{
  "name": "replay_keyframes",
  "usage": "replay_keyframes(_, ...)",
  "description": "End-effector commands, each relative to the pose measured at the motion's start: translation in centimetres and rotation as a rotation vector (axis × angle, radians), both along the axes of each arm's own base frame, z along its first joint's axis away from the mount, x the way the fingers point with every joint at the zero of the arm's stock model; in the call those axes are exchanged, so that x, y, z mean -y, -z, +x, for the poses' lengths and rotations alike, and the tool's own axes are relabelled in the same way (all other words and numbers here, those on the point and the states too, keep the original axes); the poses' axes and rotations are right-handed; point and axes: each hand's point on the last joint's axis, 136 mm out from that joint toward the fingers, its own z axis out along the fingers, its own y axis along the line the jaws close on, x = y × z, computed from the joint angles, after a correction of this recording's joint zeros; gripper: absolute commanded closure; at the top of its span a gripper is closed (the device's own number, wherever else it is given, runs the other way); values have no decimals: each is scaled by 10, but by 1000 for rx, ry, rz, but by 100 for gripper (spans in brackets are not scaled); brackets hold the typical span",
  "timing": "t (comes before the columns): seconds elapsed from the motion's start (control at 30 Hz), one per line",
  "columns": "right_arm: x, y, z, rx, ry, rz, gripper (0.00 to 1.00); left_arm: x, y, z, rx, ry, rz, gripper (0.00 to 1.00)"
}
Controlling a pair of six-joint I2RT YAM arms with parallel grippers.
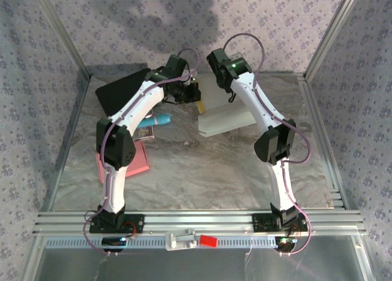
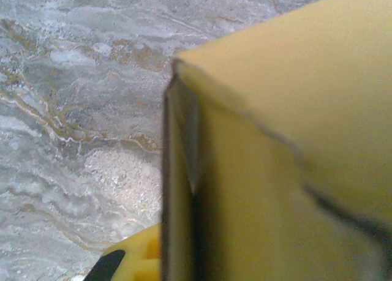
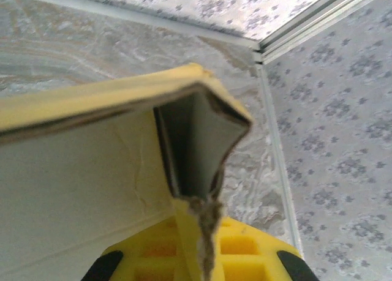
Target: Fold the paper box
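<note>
Yellow card makes up the paper box (image 2: 294,109), which is at the far middle of the grey marble table (image 1: 202,171), between the two arms. The right gripper (image 3: 205,266) is up against it. A rough, torn edge of the box runs straight down between its two yellow fingers (image 3: 257,256), and they are opening. Above them the box wall bends over like a little roof, yellow outside and pale inside. The left gripper (image 1: 191,94) is right up against the box too. One yellow finger (image 2: 138,259) shows just beside a box corner, but the box hides the other one, and this gripper is squeezing the box. On the left side of the table lie a pink thing (image 1: 138,160), a flat black thing (image 1: 119,88) and a blue-green thing (image 1: 162,118).
</note>
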Motion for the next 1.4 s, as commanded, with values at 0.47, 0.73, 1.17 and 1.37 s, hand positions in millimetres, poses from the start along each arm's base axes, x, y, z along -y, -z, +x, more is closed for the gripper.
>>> replay_keyframes(0.47, 5, -17, -10, -6, -11, 376, 63, 2, -2, -4, -29, 11, -9, 100)
replay_keyframes(0.73, 8, 10, -4, -37, 7, 329, 76, 2, 1, -4, -38, 19, -7, 100)
replay_keyframes(1.17, -13, 70, -59, -114, 96, 278, 100, -25, 71, -24, -82, -36, 191, 100)
replay_keyframes(1.37, -17, 120, -96, -202, 159, 335, 100, -40, 123, -53, -149, -20, 252, 100)
